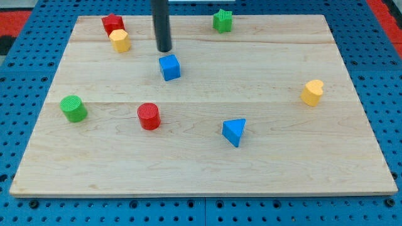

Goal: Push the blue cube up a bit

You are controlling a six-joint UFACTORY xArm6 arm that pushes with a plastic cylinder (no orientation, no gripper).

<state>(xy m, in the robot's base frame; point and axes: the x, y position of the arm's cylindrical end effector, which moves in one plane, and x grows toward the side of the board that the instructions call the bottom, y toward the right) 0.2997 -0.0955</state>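
The blue cube [169,67] sits on the wooden board [201,157], left of centre in the upper half. My tip [164,50] is the lower end of the dark rod coming down from the view's top. It stands just above the cube in the view, slightly to its left, with a small gap between them.
A red block [113,24] and a yellow block [119,41] lie at the upper left. A green star-like block [222,21] is at the top. A green cylinder [74,108], a red cylinder [149,116], a blue triangular block [234,131] and a yellow heart-like block [312,92] lie lower.
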